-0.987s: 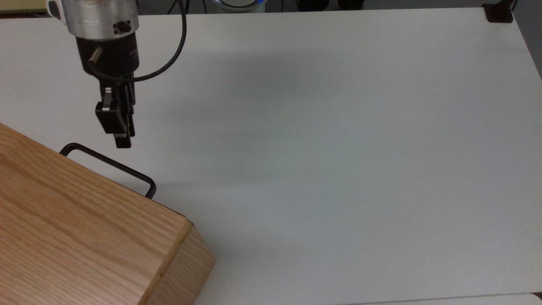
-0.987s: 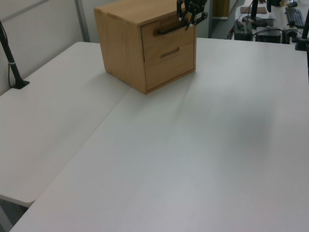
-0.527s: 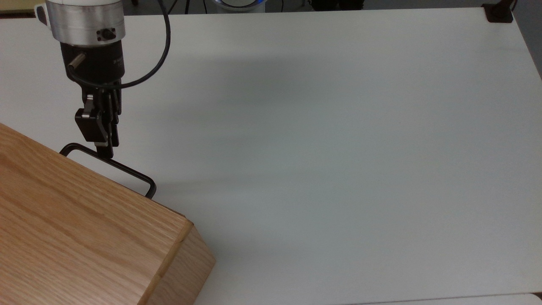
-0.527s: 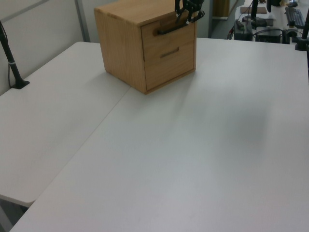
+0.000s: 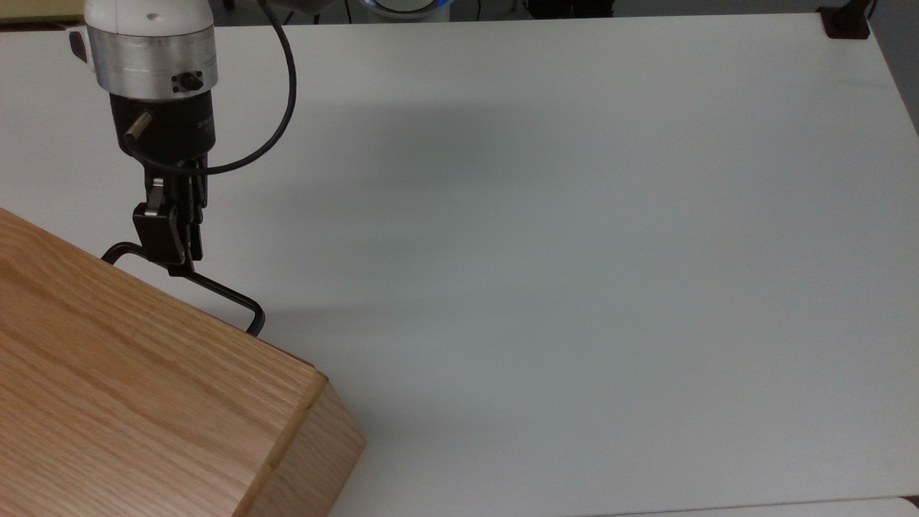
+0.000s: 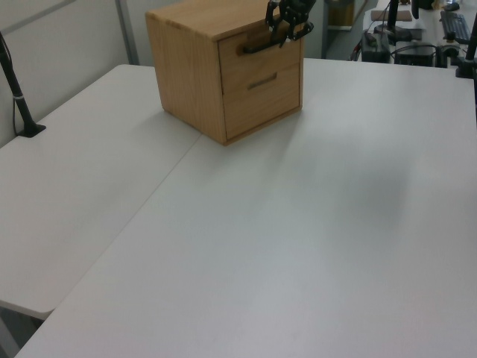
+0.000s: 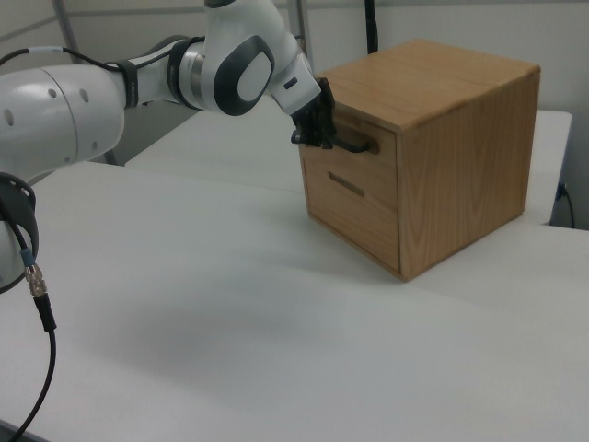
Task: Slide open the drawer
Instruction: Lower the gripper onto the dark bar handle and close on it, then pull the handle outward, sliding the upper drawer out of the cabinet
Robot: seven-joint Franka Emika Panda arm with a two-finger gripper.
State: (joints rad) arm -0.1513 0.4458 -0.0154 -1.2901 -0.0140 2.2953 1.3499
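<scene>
Right, top view first: my gripper (image 5: 176, 264) is down at the black bar handle (image 5: 215, 291) that sticks out from the oak cabinet (image 5: 143, 388) in the top view's lower left corner, and my fingertips sit right on the bar near its upper-left end, not yet pinching it between them. My black cable (image 5: 280, 108) loops off to the top view's right of my wrist, and the white table (image 5: 574, 251) spreads out bare beyond. Over to the left view: the cabinet stands at the far end of the table, and the drawer (image 6: 261, 56) is the upper of two fronts, flush with the casing, with the lower drawer (image 6: 262, 97) beneath it; my gripper (image 6: 287, 22) is at the left view's right end of the handle (image 6: 257, 46). Now the right view: my arm (image 7: 138, 78) reaches in from the right view's left, the gripper (image 7: 317, 129) meets the handle (image 7: 354, 143) on the top drawer (image 7: 354, 157), fingers part open around the bar, drawer front shut against the cabinet (image 7: 460, 138).
</scene>
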